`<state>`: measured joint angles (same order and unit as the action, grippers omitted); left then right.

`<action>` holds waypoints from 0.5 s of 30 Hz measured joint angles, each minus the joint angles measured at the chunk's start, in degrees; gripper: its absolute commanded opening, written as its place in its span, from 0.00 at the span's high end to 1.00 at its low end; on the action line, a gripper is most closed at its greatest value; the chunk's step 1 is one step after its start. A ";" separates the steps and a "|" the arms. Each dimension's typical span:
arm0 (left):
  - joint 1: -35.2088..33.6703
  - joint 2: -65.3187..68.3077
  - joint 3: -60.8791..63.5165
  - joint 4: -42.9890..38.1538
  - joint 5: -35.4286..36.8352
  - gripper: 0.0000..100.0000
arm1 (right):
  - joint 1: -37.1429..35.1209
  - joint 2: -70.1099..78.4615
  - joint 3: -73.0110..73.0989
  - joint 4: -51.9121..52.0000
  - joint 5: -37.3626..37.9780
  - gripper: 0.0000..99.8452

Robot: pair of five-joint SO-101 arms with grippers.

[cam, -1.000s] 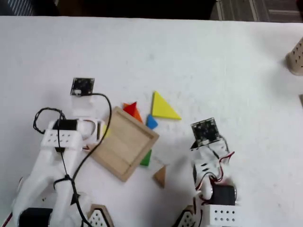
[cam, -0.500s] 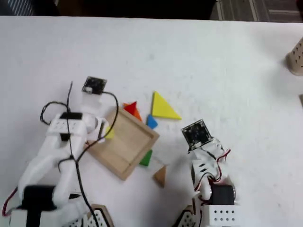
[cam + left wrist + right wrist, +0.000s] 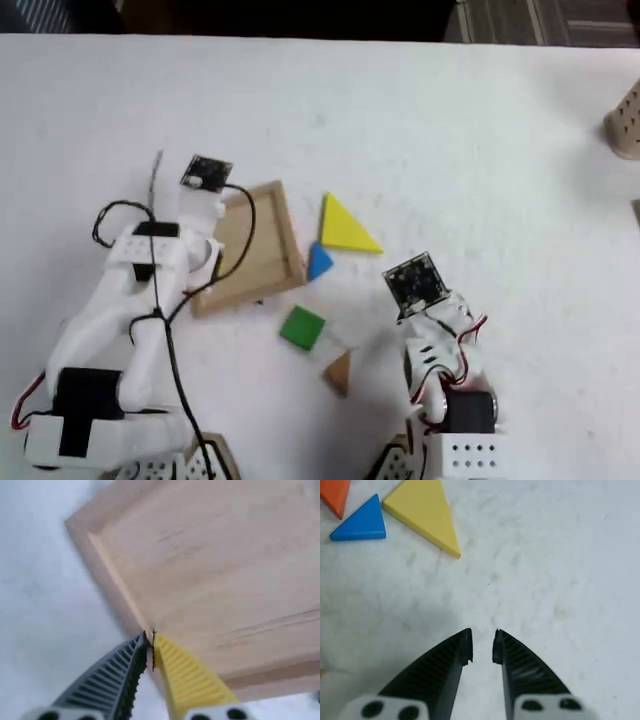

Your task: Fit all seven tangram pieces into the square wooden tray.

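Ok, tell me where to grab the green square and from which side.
Come straight down from above and pinch two opposite edges of the green square. It lies flat on the table, slightly rotated, with bare surface around it, so you would probably need to turn the jaws to match its edges.

Likely robotics lab: white table (image 3: 450, 120), left arm (image 3: 110, 320) w/ loose cables (image 3: 168, 345), right arm (image 3: 440, 350).

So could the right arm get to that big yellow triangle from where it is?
Probably yes. The yellow triangle lies on bare table ahead of the right gripper, nothing between them; the blue triangle sits to its side. The jaws stand only slightly apart, so they'd likely need opening wider.
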<state>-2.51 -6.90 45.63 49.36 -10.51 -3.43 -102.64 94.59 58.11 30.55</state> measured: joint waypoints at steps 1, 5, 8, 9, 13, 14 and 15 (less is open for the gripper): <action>0.00 0.00 0.00 0.00 0.00 0.95 | 0.00 0.00 0.00 0.00 0.00 0.93; 0.00 0.00 0.00 0.00 0.00 0.94 | 0.00 0.00 0.00 0.00 0.00 0.93; 0.00 0.00 0.00 0.00 1.67 0.93 | 0.00 0.00 0.00 0.00 0.18 0.93; 0.00 0.00 -0.09 0.35 3.16 0.91 | 0.00 0.00 0.00 0.00 0.18 0.93; -1.93 -0.70 -2.64 5.54 7.91 0.77 | 0.00 0.00 0.00 0.00 0.35 0.93; -3.08 -1.58 -2.73 6.42 9.14 0.73 | 0.00 0.00 0.00 0.00 0.35 0.93; -4.13 -2.46 -2.73 6.86 10.81 0.70 | 0.00 0.00 0.00 0.00 0.35 0.93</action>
<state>-6.64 -9.36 42.90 56.22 0.31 -3.43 -102.64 94.59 58.11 30.90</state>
